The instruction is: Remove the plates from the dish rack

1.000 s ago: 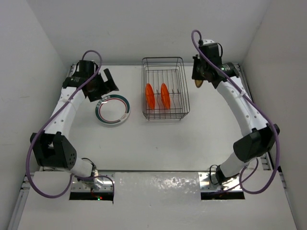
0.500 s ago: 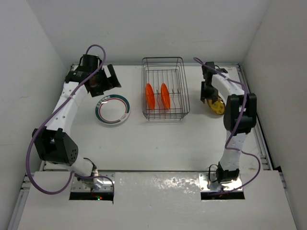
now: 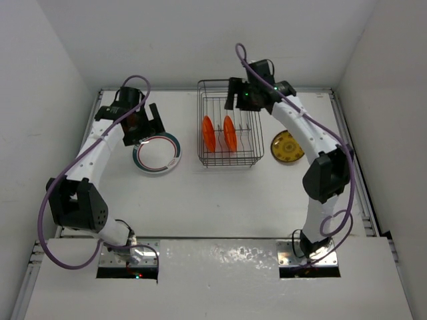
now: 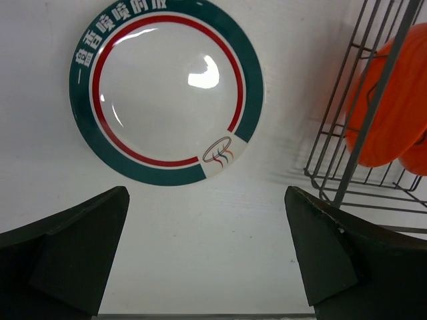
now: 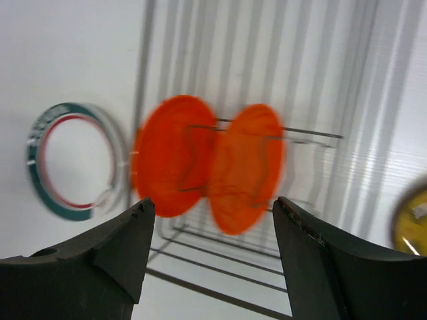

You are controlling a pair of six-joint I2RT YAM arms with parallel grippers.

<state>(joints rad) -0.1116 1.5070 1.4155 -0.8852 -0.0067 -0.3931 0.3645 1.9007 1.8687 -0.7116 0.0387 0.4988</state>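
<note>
Hovering wide open and empty over the dish rack (image 3: 225,82), the right gripper (image 5: 212,202) is pictured with two orange plates (image 3: 229,132) at its 7 o'clock, stood on edge along the 12-to-6 line; the left gripper (image 4: 207,253), likewise open and empty, is farther off.

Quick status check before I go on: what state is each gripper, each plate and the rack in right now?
dish rack: holds two plates.
orange plates: both upright in the rack.
teal-rimmed plate: unloaded, lying flat left of the rack.
yellow plate: unloaded, lying flat right of the rack.
left gripper: open, empty.
right gripper: open, empty, above the rack.
</note>
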